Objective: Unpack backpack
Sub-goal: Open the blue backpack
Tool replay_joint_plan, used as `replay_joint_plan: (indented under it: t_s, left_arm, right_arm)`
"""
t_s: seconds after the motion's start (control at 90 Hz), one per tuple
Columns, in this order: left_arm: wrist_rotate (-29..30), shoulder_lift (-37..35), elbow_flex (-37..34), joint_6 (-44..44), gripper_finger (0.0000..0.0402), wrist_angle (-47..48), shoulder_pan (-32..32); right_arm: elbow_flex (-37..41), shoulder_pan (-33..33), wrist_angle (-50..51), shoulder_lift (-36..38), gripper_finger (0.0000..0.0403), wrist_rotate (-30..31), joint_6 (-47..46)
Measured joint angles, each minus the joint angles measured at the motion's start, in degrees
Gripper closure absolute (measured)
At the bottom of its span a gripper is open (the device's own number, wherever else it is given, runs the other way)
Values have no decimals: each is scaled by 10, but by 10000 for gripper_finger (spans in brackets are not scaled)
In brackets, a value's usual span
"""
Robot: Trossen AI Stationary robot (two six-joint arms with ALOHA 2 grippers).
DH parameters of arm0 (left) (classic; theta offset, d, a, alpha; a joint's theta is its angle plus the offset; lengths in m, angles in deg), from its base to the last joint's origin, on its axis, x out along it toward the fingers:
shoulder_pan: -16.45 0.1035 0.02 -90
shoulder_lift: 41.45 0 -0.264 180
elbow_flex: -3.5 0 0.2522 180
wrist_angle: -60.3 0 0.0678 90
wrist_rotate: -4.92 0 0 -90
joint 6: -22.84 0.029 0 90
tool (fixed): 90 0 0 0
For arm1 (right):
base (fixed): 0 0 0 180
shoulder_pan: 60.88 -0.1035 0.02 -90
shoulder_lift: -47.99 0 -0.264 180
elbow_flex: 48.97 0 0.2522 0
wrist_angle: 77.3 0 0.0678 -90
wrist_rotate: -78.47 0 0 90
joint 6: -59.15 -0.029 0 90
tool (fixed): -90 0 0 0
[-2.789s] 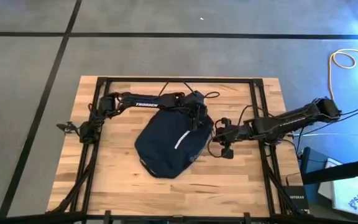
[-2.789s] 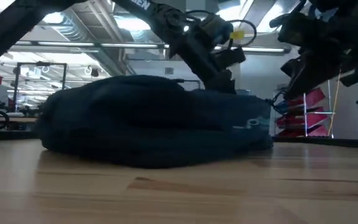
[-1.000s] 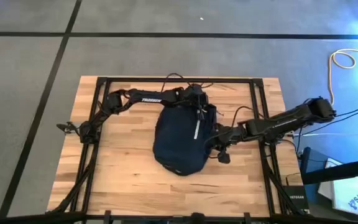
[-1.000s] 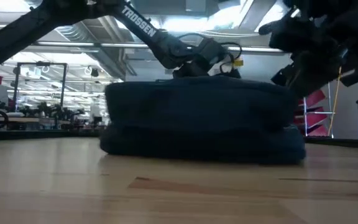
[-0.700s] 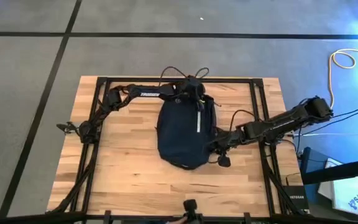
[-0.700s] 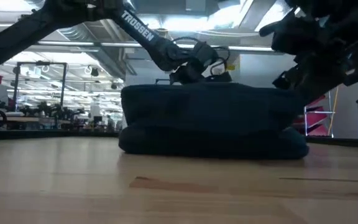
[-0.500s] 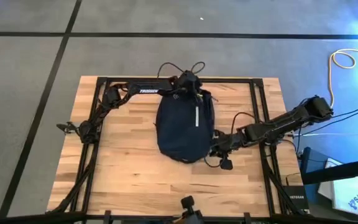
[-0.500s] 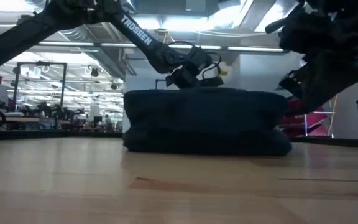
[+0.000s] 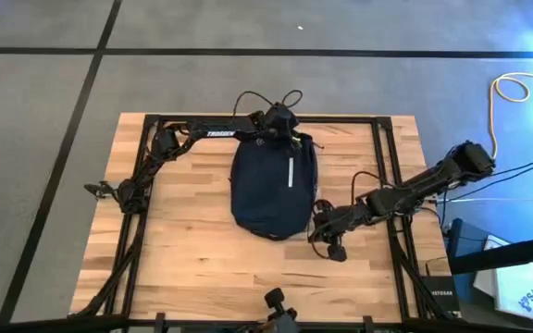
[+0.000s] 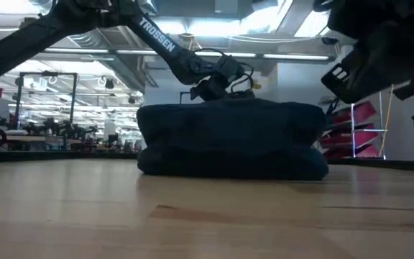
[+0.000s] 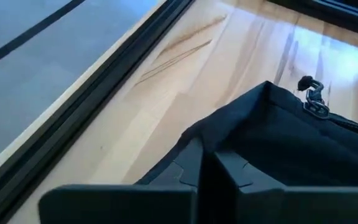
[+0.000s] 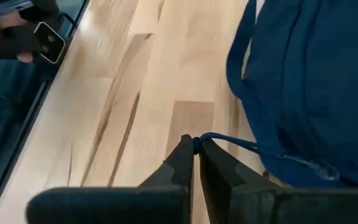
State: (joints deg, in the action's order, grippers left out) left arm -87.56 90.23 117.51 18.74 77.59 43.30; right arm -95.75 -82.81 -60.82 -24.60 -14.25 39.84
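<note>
Backpack (image 9: 274, 192) now swung upright mid-table, top end at the left claw (image 11: 207, 163), which pinches its fabric edge. Right claw (image 12: 196, 151) has moved toward the near corner, closed on a thin cord (image 12: 229, 140). Repositioned; still zipped, unpacking not begun.

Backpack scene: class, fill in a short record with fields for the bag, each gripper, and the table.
backpack: dark navy, lying flat mid-table, white stripe facing up
left gripper: at the bag's far end, shut on a fold of its fabric
right gripper: beside the bag's near right corner, shut on a thin blue cord from the bag
table: light wood, black frame
</note>
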Motion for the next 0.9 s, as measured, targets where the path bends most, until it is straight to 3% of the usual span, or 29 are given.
replay_joint_plan:
  t_s: [0.111, 0.256, 0.367, 0.711, 0.9]
  left_arm:
    - [-4, 0, 0, 15, 401, -3, 0]
    - [-76, -2, 0, 29, 400, -2, 0]
    - [-86, -12, 0, 48, 386, 10, -5]
    - [-67, -72, 1, 178, 239, 46, -43]
    - [-45, -79, 1, 276, 180, 136, -100]
  right_arm:
    - [0, 0, -2, 0, 403, 0, 0]
    - [0, 1, -3, 0, 403, 0, 8]
    - [0, 1, -2, 0, 403, 0, 16]
    - [0, 2, -1, 0, 403, 1, 17]
    - [0, 2, 0, 0, 403, 2, 17]
